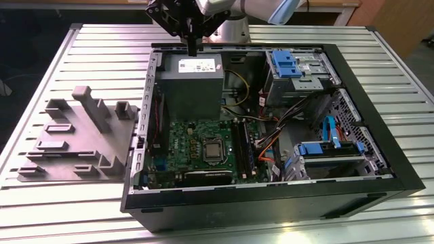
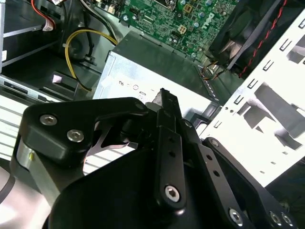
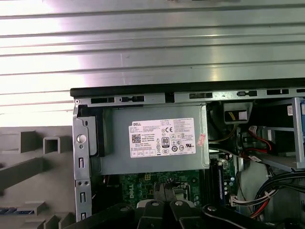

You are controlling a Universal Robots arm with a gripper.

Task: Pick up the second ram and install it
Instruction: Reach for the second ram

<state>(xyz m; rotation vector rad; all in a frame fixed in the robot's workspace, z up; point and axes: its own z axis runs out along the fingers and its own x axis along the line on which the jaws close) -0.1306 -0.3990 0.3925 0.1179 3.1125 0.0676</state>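
One pincer [image 1: 192, 50] is what you have to work with, and it hangs above the far rim of the open computer case [image 1: 271, 201], right over the far end of the grey power supply [image 1: 192, 76]. In the second wrist view its fingers [image 2: 167, 119] are closed tip to tip, and nothing sits between them. The case lies on its side on the slatted bench [image 1: 101, 46], filling the middle and reaching toward the edge on the exterior view's right. A grey fixture [image 1: 74, 137] lies flat just beside the case, toward the bench edge on the exterior view's left. In the first wrist view the second ram [image 3: 13, 210] seems to be the dark blue strip lying in a slot of that fixture, well apart from the pincer. So little of it shows that you cannot be sure. Inside the case, the green board [image 1: 193, 137] sits on the near side of the power supply. It has a square processor [image 1: 211, 150] near its middle and long black slot sockets [image 1: 241, 145] just beside that, on the exterior view's right. Blue drive brackets [image 1: 285, 63] stand at the case's far corner on the exterior view's right.
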